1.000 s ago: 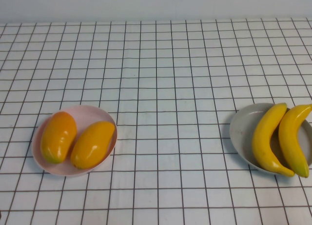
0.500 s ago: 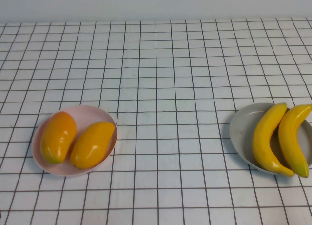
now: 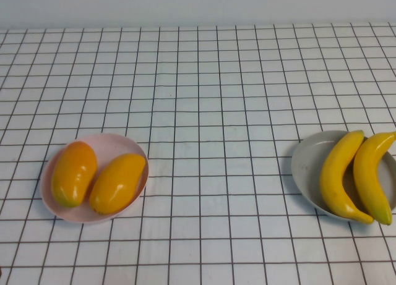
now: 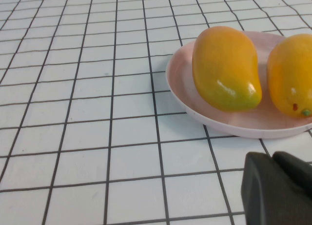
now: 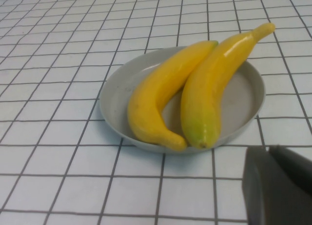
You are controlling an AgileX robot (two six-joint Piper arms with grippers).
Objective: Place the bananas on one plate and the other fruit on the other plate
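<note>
You have both bananas (image 3: 356,177) lying side by side in the grey plate (image 3: 304,164) at the table's right, their upper ends poking out past its far rim, because they are longer than the dish is wide. The two mangoes (image 3: 96,174) sit next to each other in the pink plate (image 3: 117,141) on the left, their flanks close together, and fill most of it. So each kind has its own dish, and I judge the sorting done; nothing loose is left on the gridded tablecloth (image 3: 210,112) between the plates, which stand well apart.

Your left gripper (image 4: 280,188) shows only as a dark block at the edge of its wrist view, low over the cloth just beside the pink plate and touching no fruit. Your right gripper (image 5: 278,186) shows the same way near the grey plate, apart from the bananas. Either pincer is fully shut, and neither one carries anything. Neither arm reaches into the high view, which fits arms drawn back toward you
</note>
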